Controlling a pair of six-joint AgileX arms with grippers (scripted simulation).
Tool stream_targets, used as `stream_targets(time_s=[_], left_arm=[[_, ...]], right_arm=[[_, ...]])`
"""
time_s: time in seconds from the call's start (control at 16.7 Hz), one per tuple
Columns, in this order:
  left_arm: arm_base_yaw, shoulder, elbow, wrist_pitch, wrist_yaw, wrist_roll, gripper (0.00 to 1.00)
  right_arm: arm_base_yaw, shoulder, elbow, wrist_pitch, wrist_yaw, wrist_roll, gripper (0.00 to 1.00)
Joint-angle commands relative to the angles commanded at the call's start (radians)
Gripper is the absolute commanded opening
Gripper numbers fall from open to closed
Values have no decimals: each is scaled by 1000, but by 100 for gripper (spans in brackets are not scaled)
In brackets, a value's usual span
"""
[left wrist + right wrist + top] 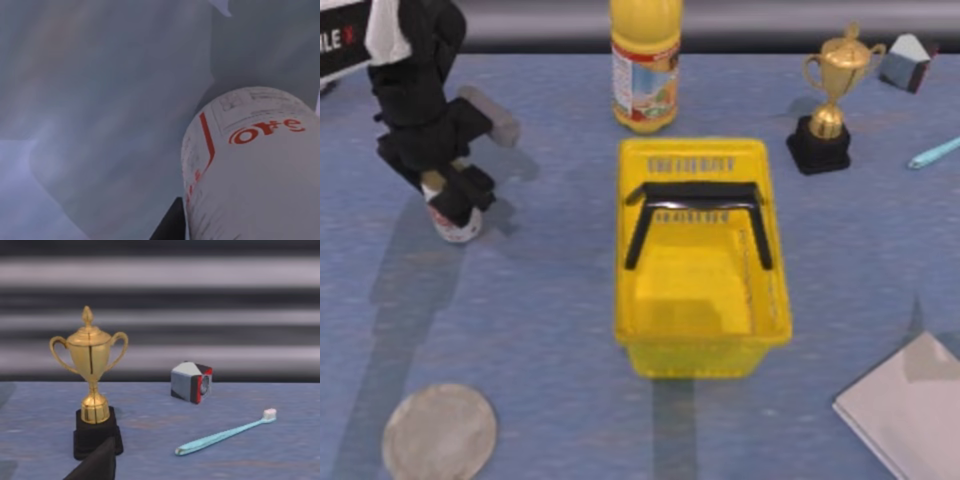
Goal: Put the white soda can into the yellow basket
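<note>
The white soda can (457, 226), with red markings, stands on the table at the left. My left gripper (455, 203) reaches down over it and is shut on it. Up close in the left wrist view, the can (250, 170) fills the lower part, and a black finger (172, 225) lies against its side. The yellow basket (772, 330) sits in the middle of the table to the can's right, with its black handles folded across the opening. My right arm is out of the top view. In the right wrist view only one dark finger (100, 462) of its gripper shows, with nothing against it.
A tall yellow juice bottle (646, 65) stands behind the basket. A gold trophy (828, 105), a small cube (906, 62) and a light blue toothbrush (934, 152) are at the back right. A round grey coaster (439, 433) lies front left and a white sheet (910, 410) front right.
</note>
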Motion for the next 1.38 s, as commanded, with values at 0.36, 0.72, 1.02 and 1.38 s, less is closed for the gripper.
stream_targets(time_s=[0.36, 0.72, 1.02, 1.38], left_arm=[[-14, -10, -27, 106, 83, -29, 0], [-53, -36, -141, 563, 398, -179, 0], [-91, -78, -289, 1077, 741, -358, 0], [-131, -161, -455, 1615, 1109, -545, 0]], right_arm=[[0, 0, 0, 0, 0, 0, 100], [0, 0, 0, 0, 0, 0, 100], [0, 0, 0, 0, 0, 0, 100], [0, 0, 0, 0, 0, 0, 100]])
